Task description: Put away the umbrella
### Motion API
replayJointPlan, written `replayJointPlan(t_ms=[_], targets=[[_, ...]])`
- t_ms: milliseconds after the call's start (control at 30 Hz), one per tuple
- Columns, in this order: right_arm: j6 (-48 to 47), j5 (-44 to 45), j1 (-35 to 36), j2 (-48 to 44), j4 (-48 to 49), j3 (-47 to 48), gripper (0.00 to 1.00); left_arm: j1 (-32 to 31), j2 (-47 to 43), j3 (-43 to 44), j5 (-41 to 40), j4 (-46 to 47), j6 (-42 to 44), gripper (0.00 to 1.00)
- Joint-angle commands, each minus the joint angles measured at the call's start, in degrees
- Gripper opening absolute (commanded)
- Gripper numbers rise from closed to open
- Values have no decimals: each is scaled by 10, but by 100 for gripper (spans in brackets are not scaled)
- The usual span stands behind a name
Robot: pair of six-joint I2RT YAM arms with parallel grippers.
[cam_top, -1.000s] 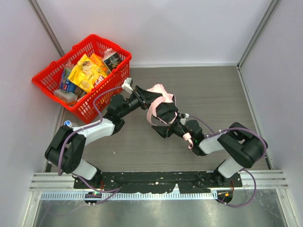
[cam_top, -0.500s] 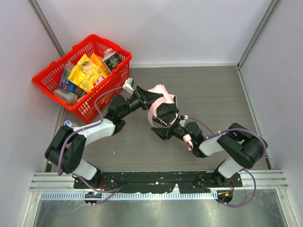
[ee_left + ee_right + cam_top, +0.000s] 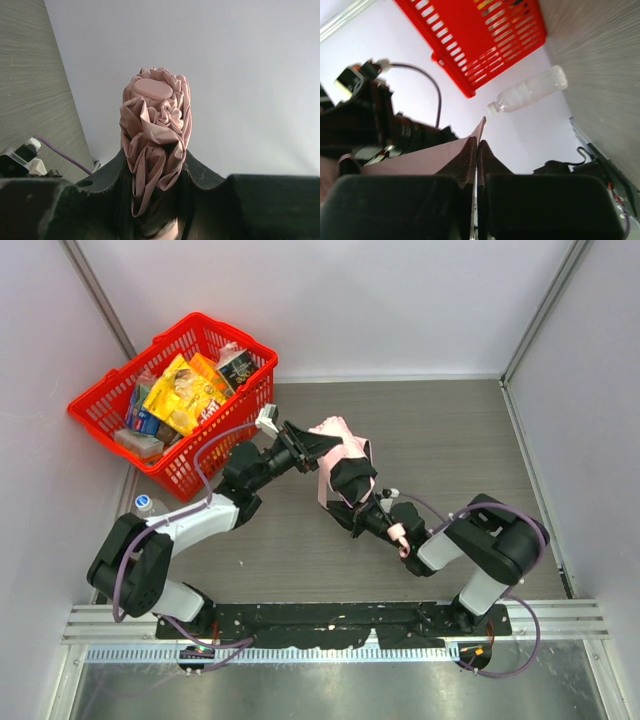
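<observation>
The pale pink umbrella (image 3: 340, 436) is held off the table between the two arms. In the left wrist view its bunched fabric (image 3: 156, 120) stands between the fingers of my left gripper (image 3: 152, 167), which is shut on it. My left gripper (image 3: 306, 445) holds the folded canopy from the left. My right gripper (image 3: 347, 490) comes in from the lower right, just below the canopy. In the right wrist view its jaws are pressed together on a thin flat band of the umbrella's pink fabric (image 3: 432, 156), at my right gripper (image 3: 479, 146). A small pink part (image 3: 400, 535) shows beside the right wrist.
A red basket (image 3: 100, 406) full of snack packets stands at the back left, also seen as the red basket (image 3: 485, 45) in the right wrist view. A clear plastic bottle (image 3: 143, 503) stands on the floor beside it, and shows as the bottle (image 3: 530, 92). Walls close in the left, back and right.
My right gripper has closed, pinching the pink fabric band, and its arm has shifted slightly left toward the canopy. The left gripper keeps its grip and has barely moved.
</observation>
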Motion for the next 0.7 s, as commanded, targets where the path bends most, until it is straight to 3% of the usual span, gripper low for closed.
replayJointPlan(t_ms=[0, 167, 267, 433, 667], targets=[[153, 43, 5, 47, 174, 6, 1, -1, -39, -9, -16, 40, -2, 0], [67, 48, -33, 59, 208, -2, 1, -1, -52, -28, 0, 15, -1, 0], [-4, 24, -77, 24, 205, -8, 1, -1, -63, -32, 21, -59, 16, 0], [-111, -41, -173, -48, 147, -1, 1, -1, -91, -56, 26, -133, 62, 0], [-305, -71, -190, -163, 28, 56, 1, -7, -123, -39, 3, -324, 159, 0]])
